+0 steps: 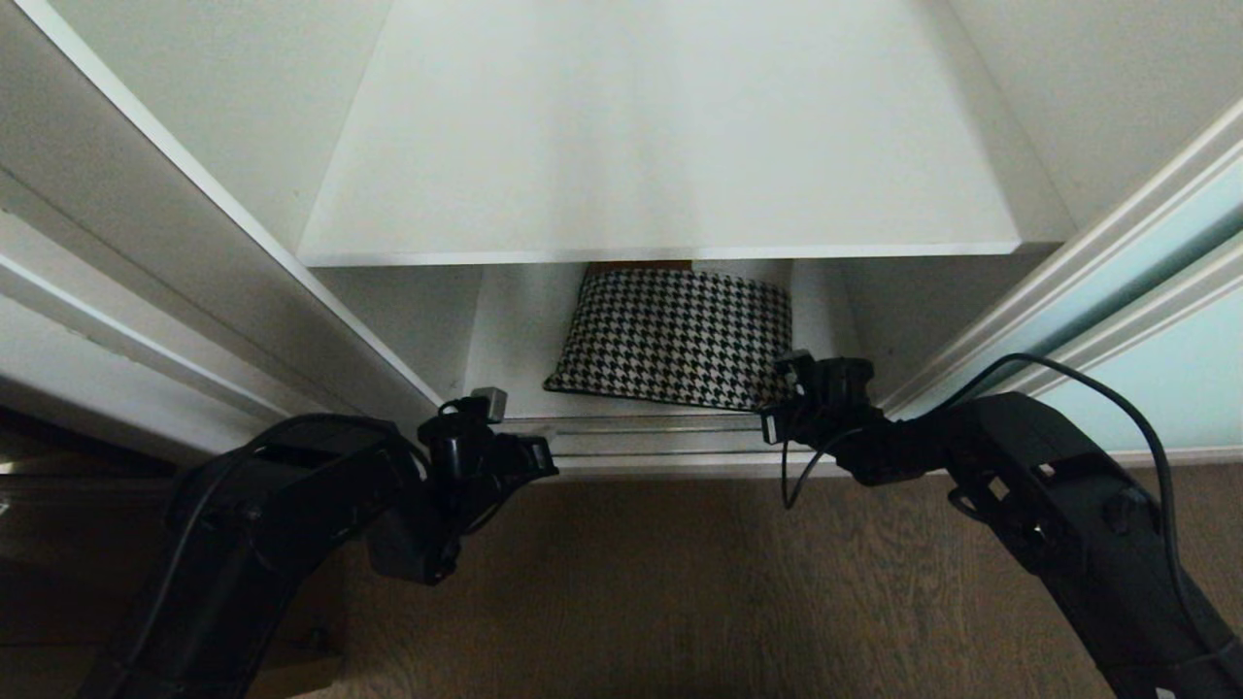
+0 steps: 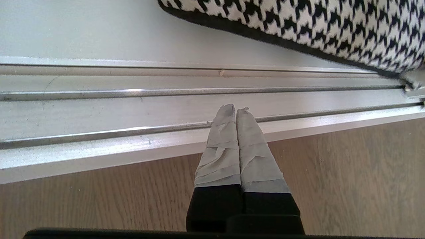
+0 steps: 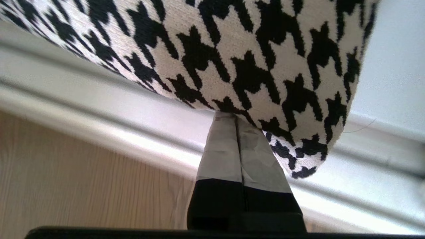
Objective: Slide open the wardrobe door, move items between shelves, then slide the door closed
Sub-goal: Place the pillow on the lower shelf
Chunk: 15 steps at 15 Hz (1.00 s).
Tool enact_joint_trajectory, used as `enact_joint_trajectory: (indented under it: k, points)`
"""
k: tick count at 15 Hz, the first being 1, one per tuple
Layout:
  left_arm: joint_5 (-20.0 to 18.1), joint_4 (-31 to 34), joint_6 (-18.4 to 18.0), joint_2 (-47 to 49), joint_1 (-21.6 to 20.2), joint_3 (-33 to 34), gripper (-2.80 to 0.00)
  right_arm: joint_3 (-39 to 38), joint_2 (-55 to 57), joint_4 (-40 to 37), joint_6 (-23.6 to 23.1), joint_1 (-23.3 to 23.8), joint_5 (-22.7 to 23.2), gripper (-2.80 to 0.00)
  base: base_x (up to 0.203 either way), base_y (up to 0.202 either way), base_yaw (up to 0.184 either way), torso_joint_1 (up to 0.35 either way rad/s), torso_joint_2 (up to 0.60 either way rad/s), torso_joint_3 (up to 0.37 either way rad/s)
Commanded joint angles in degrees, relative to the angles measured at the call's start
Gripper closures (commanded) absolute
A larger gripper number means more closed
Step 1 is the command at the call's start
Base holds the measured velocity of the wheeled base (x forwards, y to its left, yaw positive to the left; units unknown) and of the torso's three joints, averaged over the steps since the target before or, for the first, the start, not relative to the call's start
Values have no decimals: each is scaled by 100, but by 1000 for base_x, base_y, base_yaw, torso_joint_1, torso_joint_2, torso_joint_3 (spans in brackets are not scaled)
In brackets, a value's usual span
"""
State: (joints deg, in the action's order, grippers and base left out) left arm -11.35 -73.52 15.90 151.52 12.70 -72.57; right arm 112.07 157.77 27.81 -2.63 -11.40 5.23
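houndstooth bundle [image 1: 675, 335] on the wardrobe's bottom board, under the white shelf [image 1: 660, 136], just behind the floor track [image 2: 132, 99]; long axis running side to side. right pincer [image 3: 236, 116], pressed shut and empty, tips at its near right corner. left pincer [image 2: 235, 108], shut too, over the track, farther off. sliding door [image 1: 1146, 311] pushed right.
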Motion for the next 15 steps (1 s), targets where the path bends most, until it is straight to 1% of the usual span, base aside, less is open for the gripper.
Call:
enact_joint_trajectory:
  k: [1, 5, 7, 10, 11, 13, 15]
  points:
    - [0, -100, 10, 9, 4, 14, 0, -1, -9, 292, -18, -19, 54, 0, 0, 0, 0, 0, 0, 0]
    - [1, -110, 10, 18, -4, -3, 0, -1, -87, 312, -58, -36, 20, 0, 0, 0, 0, 0, 0, 0]
    - [-7, -110, 10, 18, -5, -3, 0, -9, -45, 363, -246, 15, -54, 0, 0, 0, 0, 0, 0, 0]
    - [-49, -108, 12, -85, 4, 244, 0, -73, -17, 860, -195, -51, -353, 0, 0, 0, 0, 0, 0, 0]
    - [-114, -115, 14, -194, 4, 392, 0, -175, -51, 1085, -202, -104, -454, 0, 0, 0, 0, 0, 0, 0]
    - [-288, -145, 6, -467, 49, 742, 0, -445, -241, 1220, -212, -171, -554, 0, 0, 0, 0, 0, 0, 0]
    - [-301, -231, -20, -778, 151, 992, 0, -1060, -625, 1196, -214, -235, -526, 0, 0, 0, 0, 0, 0, 0]
